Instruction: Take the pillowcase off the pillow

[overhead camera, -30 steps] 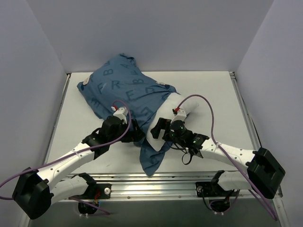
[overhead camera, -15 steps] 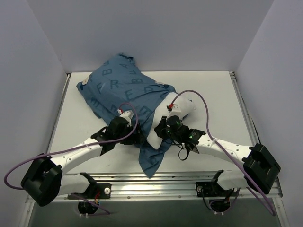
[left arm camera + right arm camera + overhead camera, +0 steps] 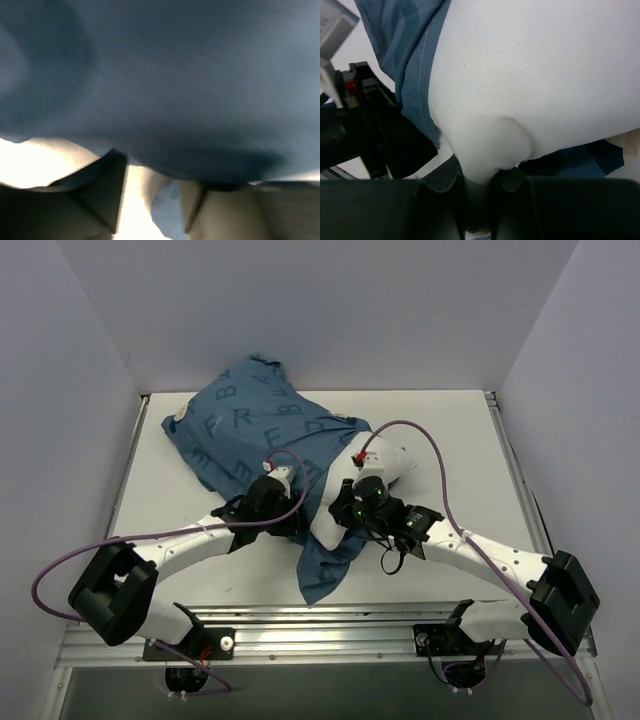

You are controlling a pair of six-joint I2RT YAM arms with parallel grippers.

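Pillowcase [image 3: 250,425] lies at the far-left of the table [image 3: 470,450] and covers most of the pillow [image 3: 392,462]. 1 bare white end sticks out at the near-right opening, with a blue flap trailing toward the arms. Right gripper [image 3: 479,182] is clamped tight on a nub of that bare white corner. Left gripper [image 3: 156,205] sits just beside it at the blue hem, jaws part-way apart with a fold of blue cloth in the gap. View blurred; cannot tell if it grips.
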